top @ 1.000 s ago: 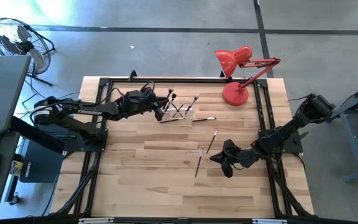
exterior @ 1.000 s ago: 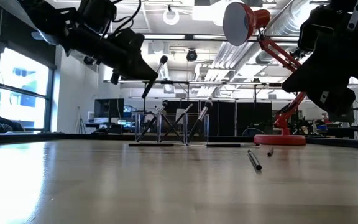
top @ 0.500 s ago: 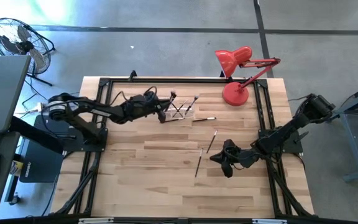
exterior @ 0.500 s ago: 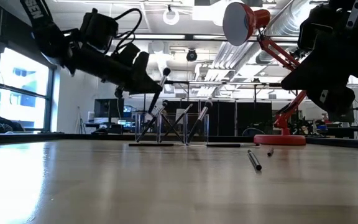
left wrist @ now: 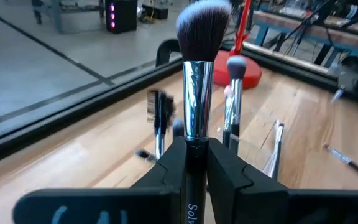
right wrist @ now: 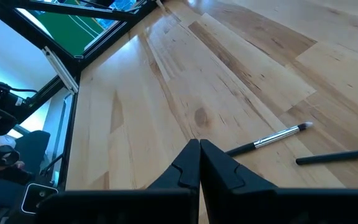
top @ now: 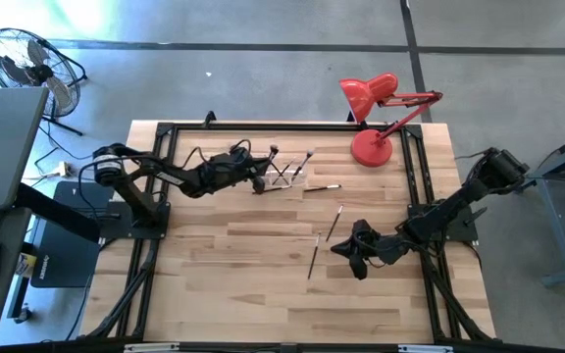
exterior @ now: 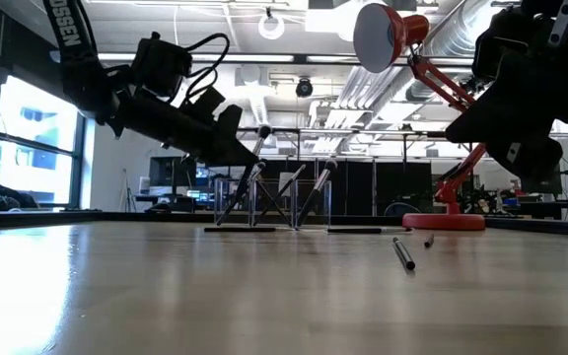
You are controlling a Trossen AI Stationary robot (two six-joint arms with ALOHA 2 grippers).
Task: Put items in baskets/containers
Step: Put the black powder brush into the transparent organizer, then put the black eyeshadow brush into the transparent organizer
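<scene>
Altogether four loose brushes (top: 314,257), one holder (top: 284,175).

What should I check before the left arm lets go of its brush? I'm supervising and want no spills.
1. Grip: the left gripper is shut on the fluffy brush, handle between both fingers: ok.
2. Position: in the high view the left gripper is at the clear holder, at its left end: ok.
3. Brush foot inside the holder: cannot tell, the clear walls hardly show.
4. Brushes already standing in the holder lean crossed, which may block the slot: cannot tell.
5. The right gripper is shut, empty, waiting near the loose brushes, well away: ok.
6. Red lamp stands apart from the holder: ok.
</scene>
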